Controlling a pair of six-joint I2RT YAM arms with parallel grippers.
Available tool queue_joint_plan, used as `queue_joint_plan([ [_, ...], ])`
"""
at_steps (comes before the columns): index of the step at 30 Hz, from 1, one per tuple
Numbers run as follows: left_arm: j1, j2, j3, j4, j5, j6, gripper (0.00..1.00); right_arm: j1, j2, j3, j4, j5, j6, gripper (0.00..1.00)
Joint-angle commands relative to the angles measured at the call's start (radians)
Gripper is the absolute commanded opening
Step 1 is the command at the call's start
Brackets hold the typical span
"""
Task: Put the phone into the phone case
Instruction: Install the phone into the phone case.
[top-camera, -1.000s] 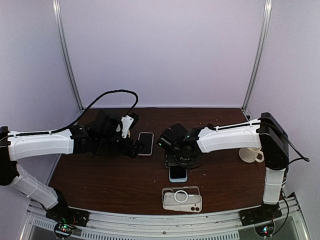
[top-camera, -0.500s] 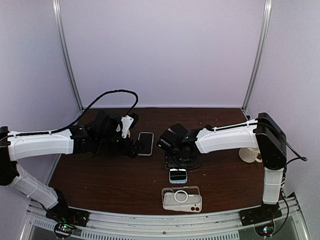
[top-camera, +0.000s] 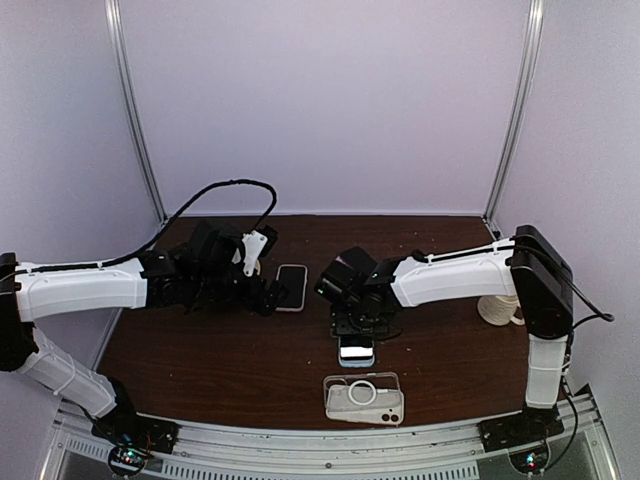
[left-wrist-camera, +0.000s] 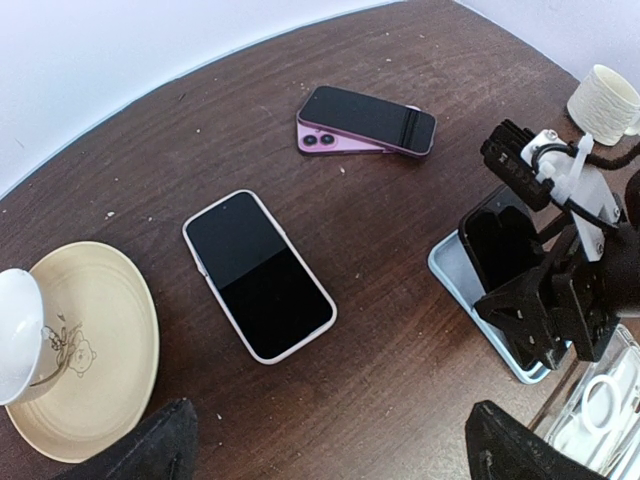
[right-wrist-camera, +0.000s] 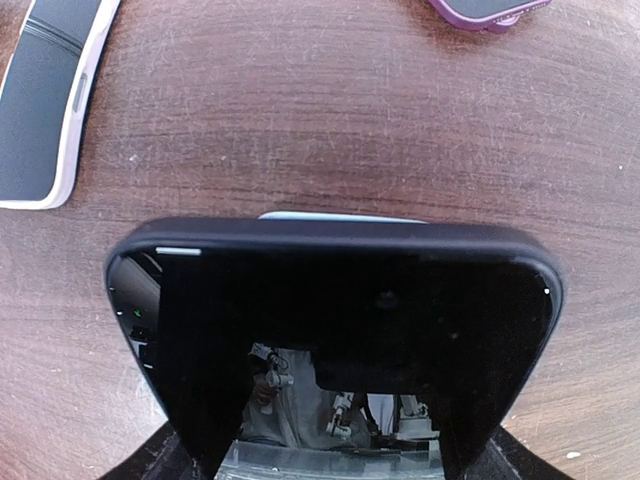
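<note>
One dark phone (top-camera: 357, 352), clamped in the right end effector (top-camera: 358, 332), is pointing near-far; clear ringed case (top-camera: 363, 398) is lying crosswise, just nearer.

Top external: fixed high, behind left arm (top-camera: 80, 285) and right arm (top-camera: 460, 275). Faces forward and down across table (top-camera: 250, 350) toward back wall (top-camera: 330, 100). Far and wide.

Left wrist: well above tabletop, tilted down, own fingertips (left-wrist-camera: 160, 445) at bottom corners. Mid range.

Right wrist: very near, faces down past dark phone (right-wrist-camera: 340, 330) filling lower frame, tabletop close beyond.

Shared: white-edged phone (left-wrist-camera: 258, 275) in all three views. Purple phone (left-wrist-camera: 365, 120) in both wrist views. Right gripper (top-camera: 358, 322) in top and left wrist views.
</note>
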Motion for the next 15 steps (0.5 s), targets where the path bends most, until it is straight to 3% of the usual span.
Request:
queue_joint_plan([
  [1,0.003,-0.024,0.012,0.011,0.009,0.016,0.98,-0.006,0.028,-0.025,-0.031,0.006,0.013,0.79],
  [6,0.003,-0.023,0.012,0.009,0.009,0.016,0.97,-0.007,0.031,-0.016,-0.038,0.011,0.005,0.85],
  [15,0.003,-0.022,0.012,0.009,0.005,0.022,0.98,-0.008,0.014,0.011,-0.068,0.024,-0.025,0.85],
])
